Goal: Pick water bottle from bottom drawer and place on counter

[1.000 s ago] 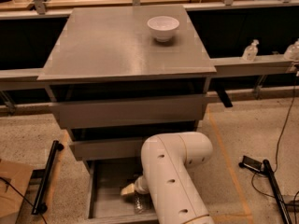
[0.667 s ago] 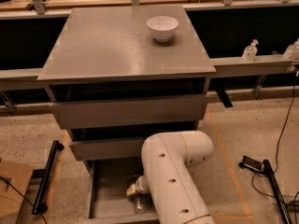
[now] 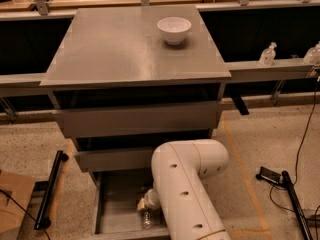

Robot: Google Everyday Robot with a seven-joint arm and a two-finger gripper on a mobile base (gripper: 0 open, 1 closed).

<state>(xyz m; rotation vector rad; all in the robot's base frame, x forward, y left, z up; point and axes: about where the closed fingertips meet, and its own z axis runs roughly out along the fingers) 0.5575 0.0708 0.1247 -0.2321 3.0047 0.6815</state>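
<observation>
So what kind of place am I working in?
Probably a lab or workshop: grey metal cabinet, loose cable across the floor, pump bottle behind. The gripper is down in the bottom drawer.

Sitting at one o'clock on the counter: a bowl. Jutting out at six o'clock beneath: the bottom drawer. Lying inside, toward six o'clock: the water bottle, gripper hanging just at its twelve o'clock.

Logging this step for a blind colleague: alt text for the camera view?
The robot's white arm reaches into the open bottom drawer, its gripper right at the water bottle inside. The grey counter above holds a white bowl near its far edge.
</observation>
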